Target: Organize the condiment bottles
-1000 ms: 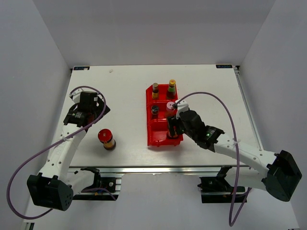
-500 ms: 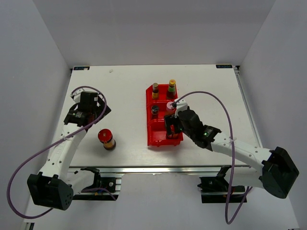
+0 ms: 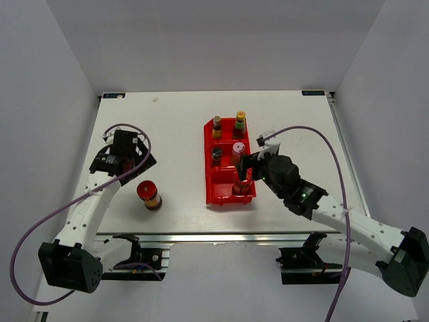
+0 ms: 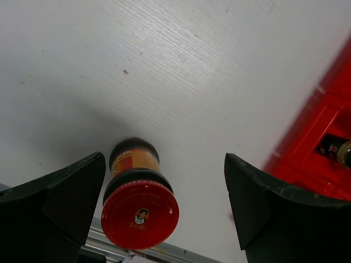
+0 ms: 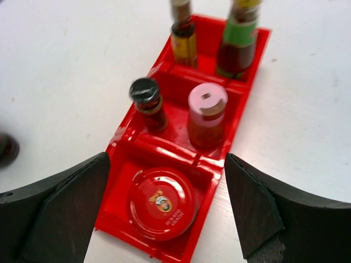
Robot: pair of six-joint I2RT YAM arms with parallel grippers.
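Five bottles stand in the red tray (image 5: 164, 148). The tray jar (image 5: 162, 204), red-lidded, fills the lowest compartment of the right wrist view. Dark-capped bottle (image 5: 145, 96) and pink-capped bottle (image 5: 207, 109) share the middle one. Yellow-labelled bottle (image 5: 184, 33) and green-labelled bottle (image 5: 238, 38) sit at top. The loose jar (image 4: 140, 213) stands on the table (image 3: 174, 121), lower left overhead. Right gripper (image 5: 167, 159) is spread wide above the tray jar, holding nothing. Left gripper (image 4: 164, 159) is wide too, still short of the loose jar.

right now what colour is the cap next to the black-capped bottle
The cap is pink, right wrist view.
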